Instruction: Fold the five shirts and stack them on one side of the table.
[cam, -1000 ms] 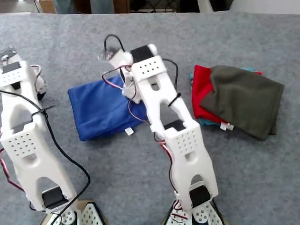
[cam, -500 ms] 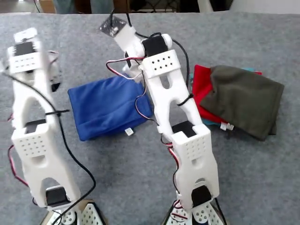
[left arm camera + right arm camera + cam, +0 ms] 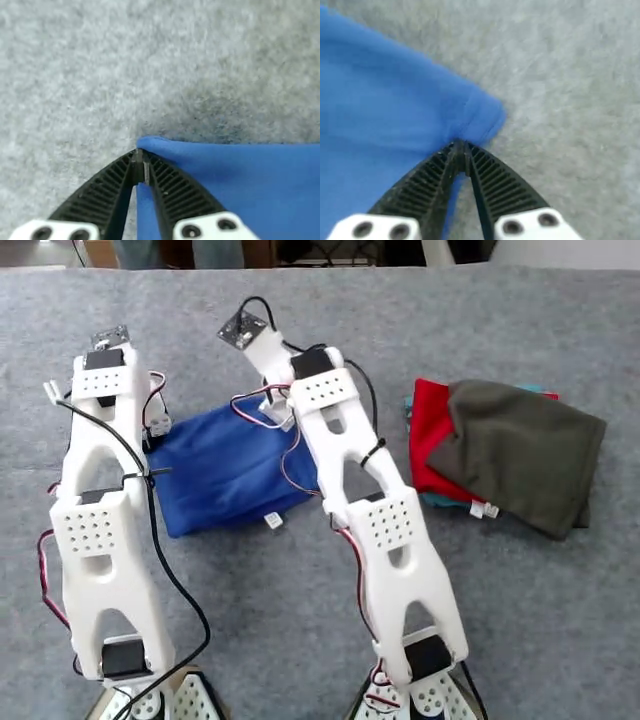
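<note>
A folded blue shirt (image 3: 225, 470) lies on the grey table between my two arms. My left gripper (image 3: 157, 428) sits at its far left corner; in the left wrist view that gripper (image 3: 140, 167) is shut, its tips at the corner of the blue shirt (image 3: 230, 185). My right gripper (image 3: 285, 418) is at the far right corner; its own view has the gripper (image 3: 461, 152) shut over the edge of the blue shirt (image 3: 385, 115). To the right a stack holds an olive shirt (image 3: 520, 455) over a red shirt (image 3: 428, 430), with a teal edge (image 3: 445, 501) underneath.
The grey felt table (image 3: 560, 620) stretches wide in front of and behind the stack. Both white arms span the near half, with cables looping beside them. The table's far edge (image 3: 400, 267) runs along the back.
The left arm swung right from the table's left side to the blue shirt's far left corner. The right gripper came down on the far right corner.
</note>
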